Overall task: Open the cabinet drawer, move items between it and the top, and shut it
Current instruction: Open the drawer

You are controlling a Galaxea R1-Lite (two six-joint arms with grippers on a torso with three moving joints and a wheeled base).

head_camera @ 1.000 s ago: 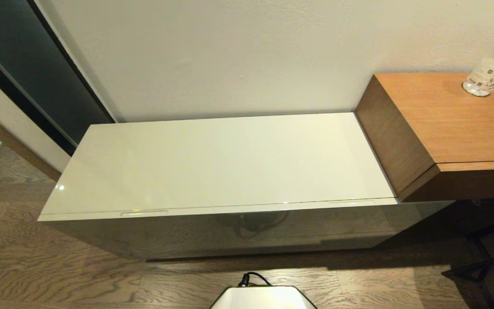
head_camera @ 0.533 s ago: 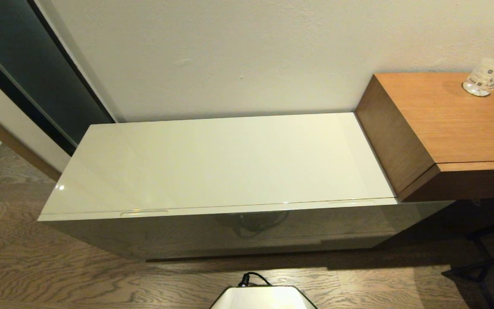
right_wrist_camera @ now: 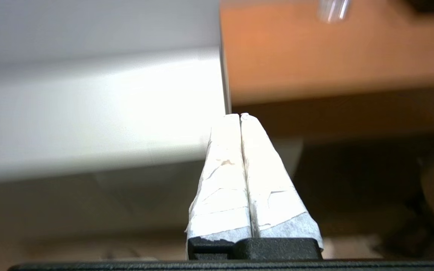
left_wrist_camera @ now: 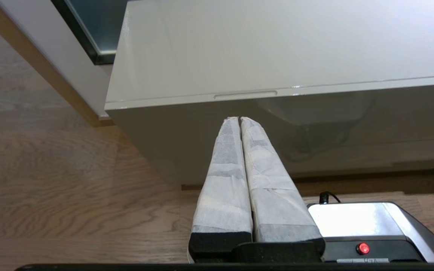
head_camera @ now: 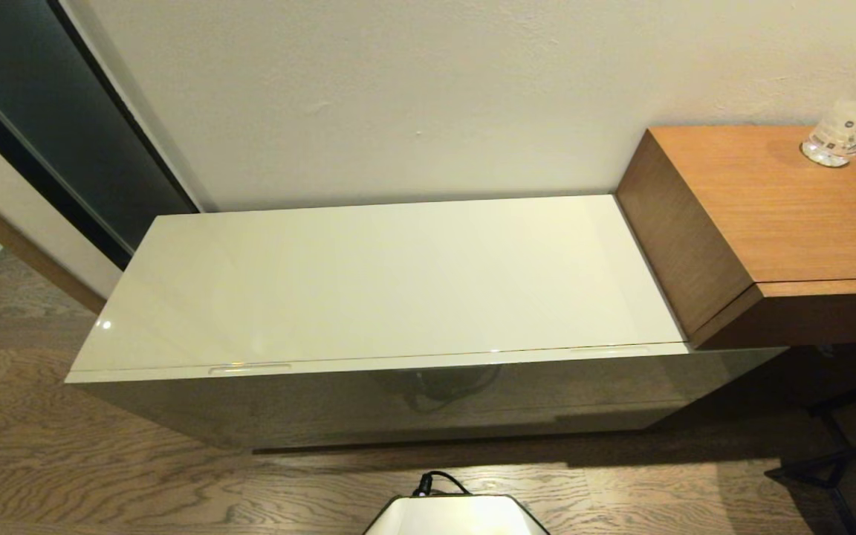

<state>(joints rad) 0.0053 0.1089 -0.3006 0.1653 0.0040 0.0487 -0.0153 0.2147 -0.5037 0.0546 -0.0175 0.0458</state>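
The long cream cabinet [head_camera: 383, 405] stands against the wall with its drawer [head_camera: 287, 405] closed. Two slot handles sit on the drawer's upper edge, the left handle [head_camera: 250, 368] and the right handle [head_camera: 608, 350]. The top [head_camera: 383, 279] is bare and glossy. Neither arm shows in the head view. My left gripper [left_wrist_camera: 240, 119] is shut and empty, hanging in front of the drawer front [left_wrist_camera: 202, 135], just below the left handle [left_wrist_camera: 245, 94]. My right gripper [right_wrist_camera: 240, 115] is shut and empty, near the cabinet's right end [right_wrist_camera: 126, 109] where it meets the wooden desk.
A brown wood-grain desk unit [head_camera: 770, 223] adjoins the cabinet on the right, with a clear plastic bottle [head_camera: 848, 122] on it. A dark stand's legs [head_camera: 837, 453] sit on the floor below the desk. My white base [head_camera: 454, 514] is at the front, on wood flooring.
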